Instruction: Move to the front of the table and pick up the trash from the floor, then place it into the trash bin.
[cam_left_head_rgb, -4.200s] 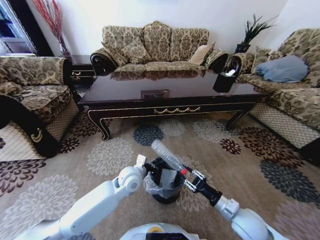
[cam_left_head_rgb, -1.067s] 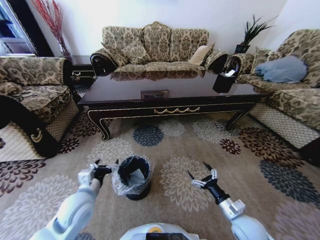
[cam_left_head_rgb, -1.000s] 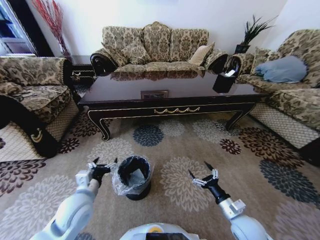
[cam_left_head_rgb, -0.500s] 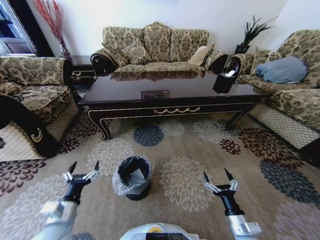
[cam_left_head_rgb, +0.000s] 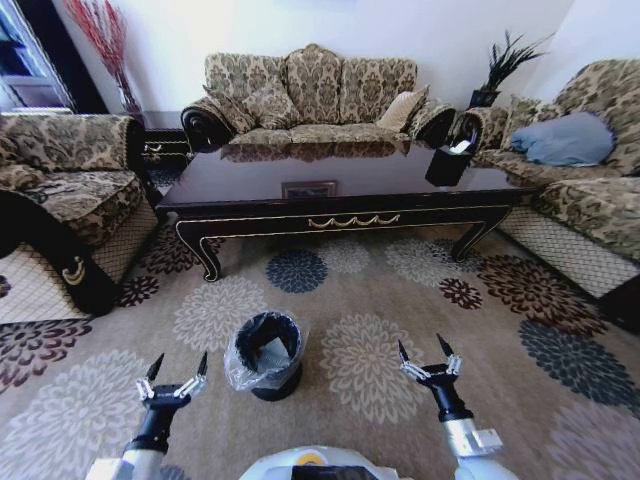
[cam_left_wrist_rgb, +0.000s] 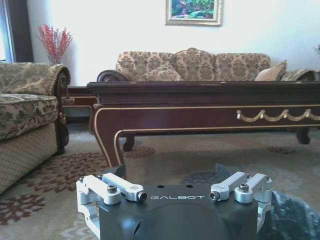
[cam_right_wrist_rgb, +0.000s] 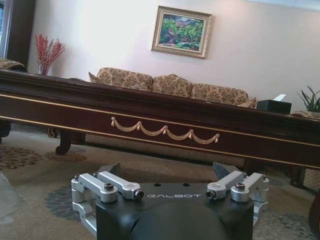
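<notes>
"GALBOT" on the left gripper (cam_left_wrist_rgb: 170, 175) body and the right gripper (cam_right_wrist_rgb: 167, 170) body.

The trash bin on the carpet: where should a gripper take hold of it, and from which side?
Probably grip the trash bin at its round rim, from above, one finger inside and one outside. It stands upright with its mouth open upward, and the crinkly bag folded over the edge makes the wall slippery. The left gripper, open, is the nearer one.

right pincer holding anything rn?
No. In the head view the right pincer hovers over the carpet with its fingers spread and nothing between them, off to the side of the trash bin.
</notes>
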